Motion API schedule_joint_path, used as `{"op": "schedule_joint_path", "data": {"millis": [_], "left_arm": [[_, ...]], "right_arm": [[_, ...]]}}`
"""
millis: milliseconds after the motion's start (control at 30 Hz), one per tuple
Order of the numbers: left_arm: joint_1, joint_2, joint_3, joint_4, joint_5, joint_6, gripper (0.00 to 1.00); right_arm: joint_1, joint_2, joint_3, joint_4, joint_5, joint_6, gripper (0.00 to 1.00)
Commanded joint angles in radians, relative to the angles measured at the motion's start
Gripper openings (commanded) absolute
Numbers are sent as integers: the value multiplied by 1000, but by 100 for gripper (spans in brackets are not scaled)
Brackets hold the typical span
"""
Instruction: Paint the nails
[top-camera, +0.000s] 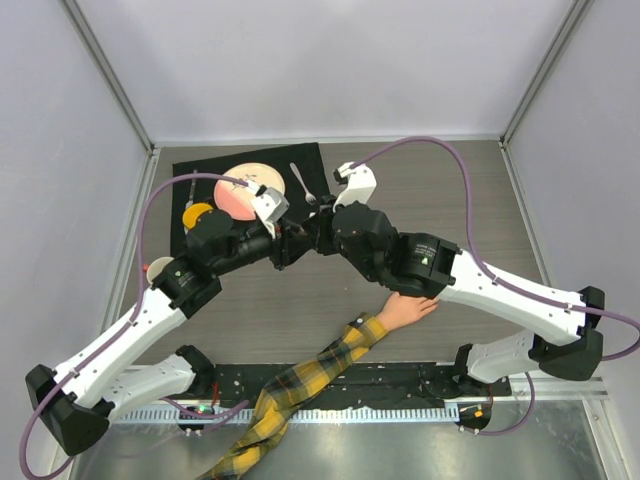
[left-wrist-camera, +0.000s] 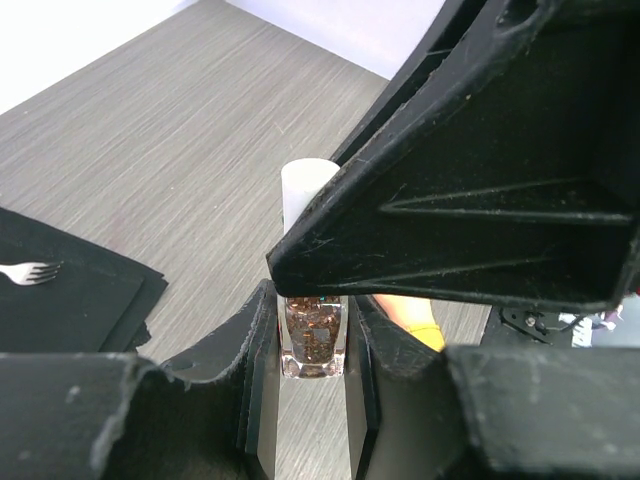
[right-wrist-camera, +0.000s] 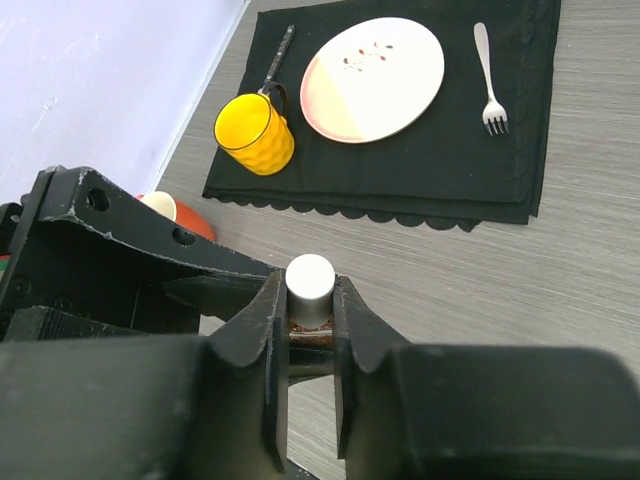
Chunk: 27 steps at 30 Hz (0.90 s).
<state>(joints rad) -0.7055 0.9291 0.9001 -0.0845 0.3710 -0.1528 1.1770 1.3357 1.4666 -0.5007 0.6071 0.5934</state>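
Right gripper (right-wrist-camera: 310, 300): clamped on the white cap (right-wrist-camera: 309, 275) of the polish bottle, one jaw against each side.
Left gripper (left-wrist-camera: 314, 312): clenched on the bottle (left-wrist-camera: 312, 350) itself, the glass body with brown glitter pinched upright between the pads.
Nails: too small to make out from above; at the fingertips of the mannequin hand (top-camera: 405, 310), lying on the table just beside the right forearm, apart from the bottle.
Sleeve: yellow-and-dark plaid sleeve (top-camera: 310, 375), running from the near edge up to the hand.
Step, as judged: cap about to be unscrewed; no paint visible on any nail.
Risk one: bottle twisting in the left grip if the cap binds, smooth glass offering little hold; polish spilled on the table.
Risk two: cap drawn off at an angle, brush scraping the neck and dripping.
Risk three: right forearm passing low over the hand and nudging it out of place.
Surface: grey wood-grain table (top-camera: 480, 200); black placemat (right-wrist-camera: 450, 170) at the far left, bearing a plate (right-wrist-camera: 372, 78), a yellow cup (right-wrist-camera: 255, 133) and a fork (right-wrist-camera: 488, 80).
Room: pale plain walls on three sides.
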Motion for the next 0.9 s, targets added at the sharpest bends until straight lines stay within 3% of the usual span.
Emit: {"op": "schedule_joint_path", "data": {"millis": [0, 100, 200, 267, 333, 367, 433, 633, 667, 700, 733, 767, 867], "left_arm": [[-2, -1, 16, 69, 142, -13, 0], [-2, 0, 11, 81, 250, -37, 0], [-2, 4, 5, 167, 457, -95, 0], [-2, 10, -4, 294, 649, -160, 0], [-2, 27, -24, 414, 745, -302, 0], [-2, 33, -27, 496, 794, -345, 0], [-2, 45, -30, 543, 812, -395, 0], [-2, 54, -27, 542, 807, -395, 0], [-2, 53, -24, 536, 801, -378, 0], [-2, 51, -18, 481, 780, -357, 0], [-2, 47, -13, 442, 758, -331, 0], [-2, 42, -3, 399, 725, -258, 0], [-2, 24, 19, 209, 554, -116, 0]], "right_arm": [[6, -56, -32, 80, 45, -18, 1], [-17, -152, -106, 151, -18, -116, 1], [-109, -313, -350, 341, -568, -332, 1], [-172, -387, -469, 483, -941, -277, 1], [-293, -377, -496, 470, -1114, -216, 1], [-295, -383, -515, 540, -1173, -183, 1], [-293, -423, -587, 609, -1166, -118, 1], [-295, -443, -563, 565, -1120, -139, 1], [-295, -444, -545, 491, -1086, -151, 1], [-295, -443, -501, 441, -998, -162, 5], [-293, -438, -473, 403, -959, -173, 29], [-295, -429, -448, 334, -923, -169, 38], [-292, -414, -364, 256, -763, -123, 53]]}}
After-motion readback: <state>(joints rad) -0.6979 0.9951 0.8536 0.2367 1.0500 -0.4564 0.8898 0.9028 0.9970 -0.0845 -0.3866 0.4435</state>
